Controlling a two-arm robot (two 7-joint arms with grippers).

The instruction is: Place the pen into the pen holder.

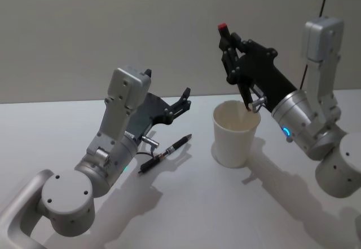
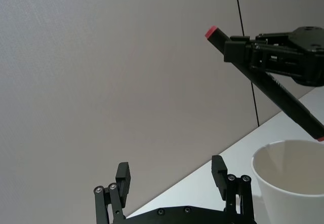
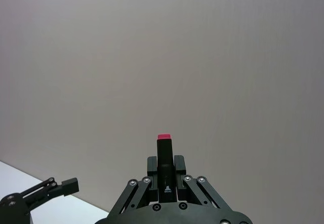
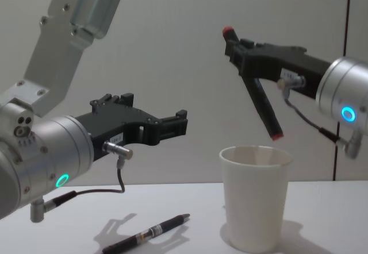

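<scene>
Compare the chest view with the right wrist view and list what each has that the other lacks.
Chest view alone: the paper cup, a black pen lying on the table left of it, and the red-capped pen's lower end hanging above the cup's rim. Right wrist view alone: both fingers of the right claw pressed against that pen's sides. Shared: the held pen, the right claw, the open left claw.

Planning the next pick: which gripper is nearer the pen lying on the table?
Left. The left gripper hovers open above the pen; the right gripper holds a marker over the paper cup.
</scene>
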